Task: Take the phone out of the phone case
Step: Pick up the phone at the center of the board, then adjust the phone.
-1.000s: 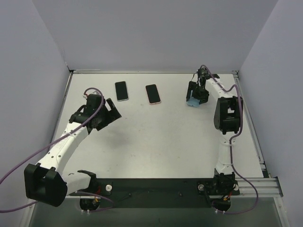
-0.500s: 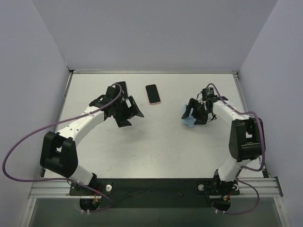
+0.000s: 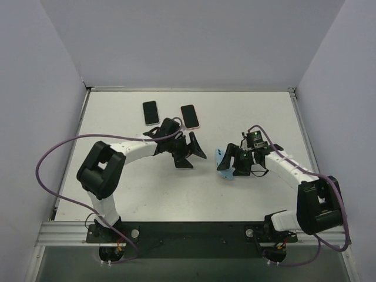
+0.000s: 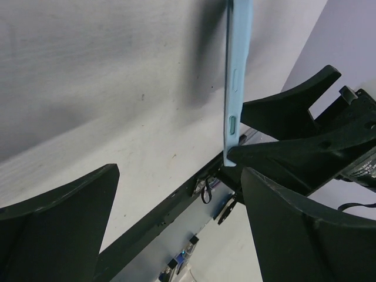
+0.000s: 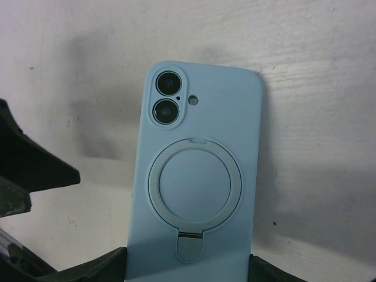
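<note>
Two grippers: left gripper (image 3: 192,158) apart; right gripper (image 3: 229,164) clamped on phone case (image 5: 197,176).
Risk: phone case, 3 o'clock of left gripper, may slip; hold seems shallow.

Note for you: case (image 5: 197,176) pale blue, ring stand (image 5: 195,181) folded flat on its back. Phone (image 5: 169,83) still inside, two lenses showing at the cutout. Raised above the table, lower end clamped in right gripper (image 3: 231,163).

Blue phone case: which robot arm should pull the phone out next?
Left, probably. The right hand is busy gripping the light blue silicone phone case. The left hand is open, empty and facing the case from close by, so it can do the pulling.
</note>
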### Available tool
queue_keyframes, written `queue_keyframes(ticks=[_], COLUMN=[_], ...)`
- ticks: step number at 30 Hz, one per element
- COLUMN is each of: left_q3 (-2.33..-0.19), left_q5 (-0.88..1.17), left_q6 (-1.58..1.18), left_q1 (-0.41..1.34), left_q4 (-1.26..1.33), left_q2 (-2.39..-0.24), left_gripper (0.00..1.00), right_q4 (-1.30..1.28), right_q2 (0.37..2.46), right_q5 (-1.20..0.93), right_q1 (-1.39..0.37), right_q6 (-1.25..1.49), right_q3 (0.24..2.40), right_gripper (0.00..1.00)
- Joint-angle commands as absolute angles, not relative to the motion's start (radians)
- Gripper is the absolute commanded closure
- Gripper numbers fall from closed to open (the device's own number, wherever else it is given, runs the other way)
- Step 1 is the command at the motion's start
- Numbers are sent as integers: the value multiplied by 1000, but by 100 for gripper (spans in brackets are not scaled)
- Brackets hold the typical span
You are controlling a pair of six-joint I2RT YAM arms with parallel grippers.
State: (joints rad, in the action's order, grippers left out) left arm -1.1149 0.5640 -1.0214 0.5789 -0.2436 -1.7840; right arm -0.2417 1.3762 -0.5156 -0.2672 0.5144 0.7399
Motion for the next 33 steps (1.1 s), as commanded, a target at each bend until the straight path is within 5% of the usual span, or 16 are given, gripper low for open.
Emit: queue_keyframes(ticks=[1, 11, 22, 24, 25, 28, 29, 30, 33], left_q3=[-1192, -1281, -1246, -1255, -1259, -1266, -1269, -1272, -1270], left_q5=[661, 669, 637, 635, 634, 635, 635, 634, 629], left_q6=[-1046, -1112, -1196, -1204, -1209, -1210, -1209, -1207, -1207], left_q1=[630, 693, 715, 721, 722, 726, 727, 727, 718], left_q4=[-86, -38, 106, 117, 115, 106, 100, 92, 64], left_q2=[-1864, -2032, -2101, -2111, -2114, -2120, -2120, -2121, -2114], left_gripper=[3, 11, 32, 40, 56, 74, 92, 99, 100], right_q4=[-203, -196, -193, -193, -193, -195, -196, -201, -238], right_q2=[1299, 1282, 1298, 1310, 1313, 1318, 1313, 1310, 1299], right_q5=[-580, -571, -583, -583, -580, -574, -568, -563, -511], right_q1=[-307, -367, -408, -420, -428, -437, -440, -442, -462], right_q6=[485, 482, 480, 479, 477, 480, 480, 483, 476], right_q3=[693, 655, 667, 673, 672, 678, 678, 686, 719], right_gripper=[100, 100, 100, 100, 100, 100, 100, 100, 100])
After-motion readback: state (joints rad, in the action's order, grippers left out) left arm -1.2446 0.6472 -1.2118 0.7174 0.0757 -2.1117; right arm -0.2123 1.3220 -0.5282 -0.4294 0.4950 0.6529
